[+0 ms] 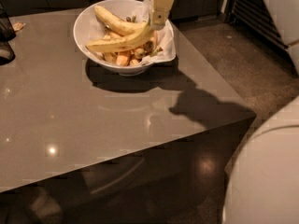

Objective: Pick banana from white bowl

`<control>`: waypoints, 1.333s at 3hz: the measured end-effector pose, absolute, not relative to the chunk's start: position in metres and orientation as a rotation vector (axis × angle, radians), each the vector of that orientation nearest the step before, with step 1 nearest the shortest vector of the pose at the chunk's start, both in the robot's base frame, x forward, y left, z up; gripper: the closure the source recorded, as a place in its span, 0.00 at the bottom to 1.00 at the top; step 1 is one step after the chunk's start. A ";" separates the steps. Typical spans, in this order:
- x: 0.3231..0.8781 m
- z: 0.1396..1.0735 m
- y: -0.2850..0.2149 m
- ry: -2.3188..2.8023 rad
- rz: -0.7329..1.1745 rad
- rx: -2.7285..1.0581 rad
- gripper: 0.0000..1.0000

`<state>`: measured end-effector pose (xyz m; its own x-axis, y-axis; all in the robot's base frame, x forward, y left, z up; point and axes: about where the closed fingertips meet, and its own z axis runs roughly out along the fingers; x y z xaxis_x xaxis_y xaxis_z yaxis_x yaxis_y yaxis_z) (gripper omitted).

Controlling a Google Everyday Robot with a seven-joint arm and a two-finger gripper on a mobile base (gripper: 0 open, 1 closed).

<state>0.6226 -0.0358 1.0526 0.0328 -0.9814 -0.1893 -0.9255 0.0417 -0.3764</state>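
The white bowl [88, 17] stands at the far middle of the grey table, with its white paper liner [164, 50] sticking out on the right side. The banana [119, 42], long, curved and yellow, lies across the front of the bowl with its stem end pointing right. A shorter, plumper banana [114, 22] lies behind it. My gripper [158, 22] comes down from the top edge over the bowl's right side, with its tip at the stem end of the long banana. Whether it touches the banana is unclear.
Several small orange-yellow food pieces [124, 59] lie in the bowl under the bananas. Dark objects [5, 36] stand at the table's far left edge. The table's right corner [252, 115] drops to the floor. My white body [266, 171] fills the lower right.
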 end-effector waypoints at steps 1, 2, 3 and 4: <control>0.625 1.054 -0.001 1.845 -0.140 -1.982 0.23; 0.627 1.048 0.026 1.799 -0.102 -2.032 0.25; 0.632 1.031 0.036 1.811 -0.095 -2.072 0.29; 0.637 1.008 0.038 1.856 -0.120 -2.114 0.35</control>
